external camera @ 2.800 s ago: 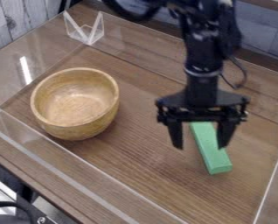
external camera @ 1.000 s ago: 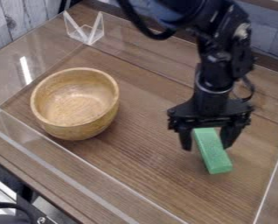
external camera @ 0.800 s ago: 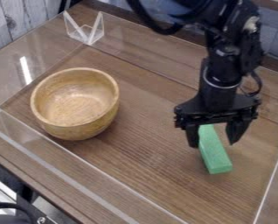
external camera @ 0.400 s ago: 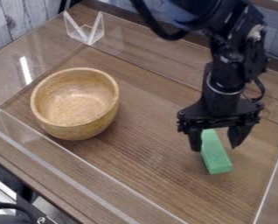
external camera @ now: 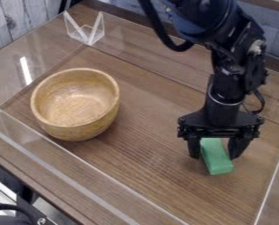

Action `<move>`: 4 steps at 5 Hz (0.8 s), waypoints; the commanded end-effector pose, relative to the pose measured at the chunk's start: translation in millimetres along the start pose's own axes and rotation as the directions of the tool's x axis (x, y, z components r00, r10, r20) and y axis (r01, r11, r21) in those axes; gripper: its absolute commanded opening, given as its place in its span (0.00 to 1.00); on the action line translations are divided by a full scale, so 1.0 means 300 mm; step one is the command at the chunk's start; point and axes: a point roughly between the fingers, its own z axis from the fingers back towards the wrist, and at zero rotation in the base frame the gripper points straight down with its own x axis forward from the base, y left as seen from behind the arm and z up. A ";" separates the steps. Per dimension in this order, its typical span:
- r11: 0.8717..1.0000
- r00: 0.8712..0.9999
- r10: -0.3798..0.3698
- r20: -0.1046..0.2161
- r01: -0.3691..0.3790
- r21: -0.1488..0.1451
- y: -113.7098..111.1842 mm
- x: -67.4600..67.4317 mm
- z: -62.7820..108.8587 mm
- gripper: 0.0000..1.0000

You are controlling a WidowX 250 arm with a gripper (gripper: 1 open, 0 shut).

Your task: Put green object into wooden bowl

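While grounded, block (external camera: 216, 156) between tool (external camera: 222, 139) prongs

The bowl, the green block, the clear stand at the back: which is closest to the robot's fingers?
The green block: the open fingers straddle it, while the bowl sits far left.

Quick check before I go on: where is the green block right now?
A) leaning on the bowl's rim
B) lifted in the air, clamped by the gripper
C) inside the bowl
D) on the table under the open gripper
D: the green block lies flat on the table with the open gripper straddling its upper end, well right of the empty bowl.
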 end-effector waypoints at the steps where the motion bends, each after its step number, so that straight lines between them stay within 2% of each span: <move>1: 0.999 0.999 0.006 0.034 -0.005 -0.037 0.014 0.043 0.010 0.00; 2: 0.998 1.000 -0.016 0.023 0.018 -0.058 0.066 0.068 0.051 0.00; 4: 0.993 0.998 -0.062 0.007 0.062 -0.098 0.067 0.057 0.198 0.00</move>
